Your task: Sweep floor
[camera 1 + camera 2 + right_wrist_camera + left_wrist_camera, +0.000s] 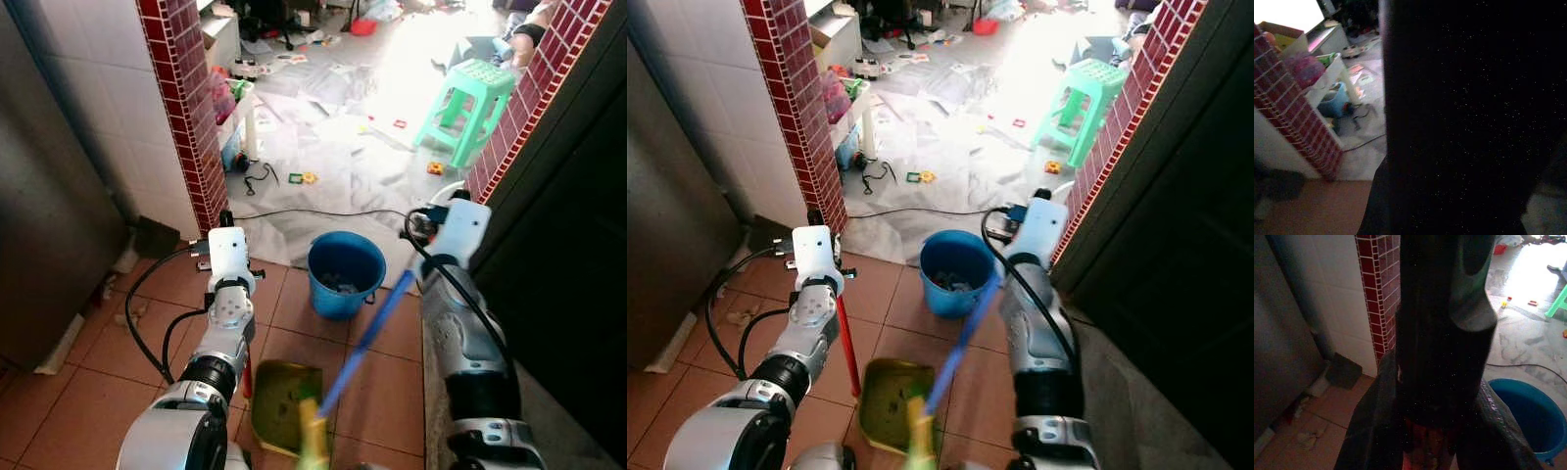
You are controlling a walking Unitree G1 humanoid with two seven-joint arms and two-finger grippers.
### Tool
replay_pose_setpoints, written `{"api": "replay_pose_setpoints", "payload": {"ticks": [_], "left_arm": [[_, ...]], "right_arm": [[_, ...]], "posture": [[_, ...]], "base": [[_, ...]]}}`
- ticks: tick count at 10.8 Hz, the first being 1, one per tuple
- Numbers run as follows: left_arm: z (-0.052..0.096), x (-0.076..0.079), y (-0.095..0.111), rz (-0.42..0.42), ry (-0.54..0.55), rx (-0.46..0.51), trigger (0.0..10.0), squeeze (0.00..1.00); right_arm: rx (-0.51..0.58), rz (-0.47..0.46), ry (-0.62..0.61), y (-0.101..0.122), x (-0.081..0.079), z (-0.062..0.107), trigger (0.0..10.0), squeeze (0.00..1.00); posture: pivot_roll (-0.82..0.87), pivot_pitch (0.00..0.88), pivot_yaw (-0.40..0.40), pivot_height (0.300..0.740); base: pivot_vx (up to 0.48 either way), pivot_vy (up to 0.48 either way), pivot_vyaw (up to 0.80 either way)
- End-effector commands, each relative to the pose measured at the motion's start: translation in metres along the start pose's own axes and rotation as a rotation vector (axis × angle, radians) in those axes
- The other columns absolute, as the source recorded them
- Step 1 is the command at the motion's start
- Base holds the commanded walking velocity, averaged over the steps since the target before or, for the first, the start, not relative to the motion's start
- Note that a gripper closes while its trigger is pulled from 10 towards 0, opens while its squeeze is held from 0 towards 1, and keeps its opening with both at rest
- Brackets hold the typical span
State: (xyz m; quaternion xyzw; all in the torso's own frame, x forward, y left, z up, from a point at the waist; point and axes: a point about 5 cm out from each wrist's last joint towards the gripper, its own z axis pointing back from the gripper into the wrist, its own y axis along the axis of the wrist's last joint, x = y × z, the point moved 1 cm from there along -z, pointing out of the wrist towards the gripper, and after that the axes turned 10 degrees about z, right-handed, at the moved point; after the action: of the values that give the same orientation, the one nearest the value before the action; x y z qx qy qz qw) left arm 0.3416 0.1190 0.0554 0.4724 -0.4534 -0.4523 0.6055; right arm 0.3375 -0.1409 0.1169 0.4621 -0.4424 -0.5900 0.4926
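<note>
**Broom and dustpan at the doorway**

Terracotta floor tiles (pixel 88 392) met a pale, toy-littered floor beyond a red-brick pillar (pixel 191 108). A round blue plastic bucket (pixel 345 273) stood at that threshold. The left gripper (pixel 1437 431) was clamped around a red dustpan handle (pixel 848 345), its olive-green pan (pixel 277 406) resting on the tiles. The right gripper (pixel 423 227) carried a blue-handled broom (pixel 367 338); how far its fingers were closed could not be told. The sweeping-up step seemed in hand; next, brushing debris into the pan.
</note>
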Motion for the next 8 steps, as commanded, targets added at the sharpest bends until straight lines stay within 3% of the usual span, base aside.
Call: {"api": "replay_pose_setpoints", "payload": {"ticks": [1, 2, 3, 4, 5, 7, 8], "left_arm": [[-0.002, 0.004, 0.005, -0.005, -0.006, 0.019, 10.0, 0.0], [-0.003, 0.005, 0.005, 0.001, -0.012, 0.015, 10.0, 0.0], [-0.003, 0.006, 0.004, 0.008, -0.018, 0.011, 10.0, 0.0], [-0.003, 0.006, 0.004, 0.009, -0.02, 0.011, 10.0, 0.0], [-0.004, 0.006, 0.004, 0.008, -0.023, 0.01, 10.0, 0.0], [-0.003, 0.008, 0.004, 0.031, -0.044, 0.014, 10.0, 0.0], [-0.003, 0.008, 0.004, 0.05, -0.051, 0.015, 10.0, 0.0]], "right_arm": [[0.008, -0.088, 0.028, 0.012, -0.006, -0.002, 10.0, 0.0], [0.047, -0.161, 0.104, 0.029, -0.02, -0.001, 10.0, 0.0], [0.118, -0.172, 0.189, 0.05, -0.032, 0.002, 10.0, 0.0], [0.161, -0.142, 0.237, 0.061, -0.038, 0.004, 10.0, 0.0], [0.304, 0.008, 0.343, 0.087, -0.051, 0.01, 10.0, 0.0], [0.458, 0.148, 0.306, 0.11, -0.042, 0.014, 10.0, 0.0], [0.454, 0.167, 0.292, 0.107, -0.034, 0.012, 10.0, 0.0]], "posture": [[-0.13, 0.0, -0.036, 0.74], [-0.14, 0.0, -0.033, 0.74], [-0.14, 0.0, -0.031, 0.74], [-0.14, 0.0, -0.029, 0.74], [-0.14, 0.0, -0.028, 0.74], [-0.14, 0.0, -0.028, 0.74], [-0.13, 0.0, -0.027, 0.74]], "base": [[0.0, 0.0, 0.0], [0.0, 0.0, 0.0], [0.0, 0.0, 0.0], [0.0, 0.0, 0.0], [0.0, 0.0, 0.0], [0.0, 0.0, 0.0], [0.0, 0.0, 0.0]]}}
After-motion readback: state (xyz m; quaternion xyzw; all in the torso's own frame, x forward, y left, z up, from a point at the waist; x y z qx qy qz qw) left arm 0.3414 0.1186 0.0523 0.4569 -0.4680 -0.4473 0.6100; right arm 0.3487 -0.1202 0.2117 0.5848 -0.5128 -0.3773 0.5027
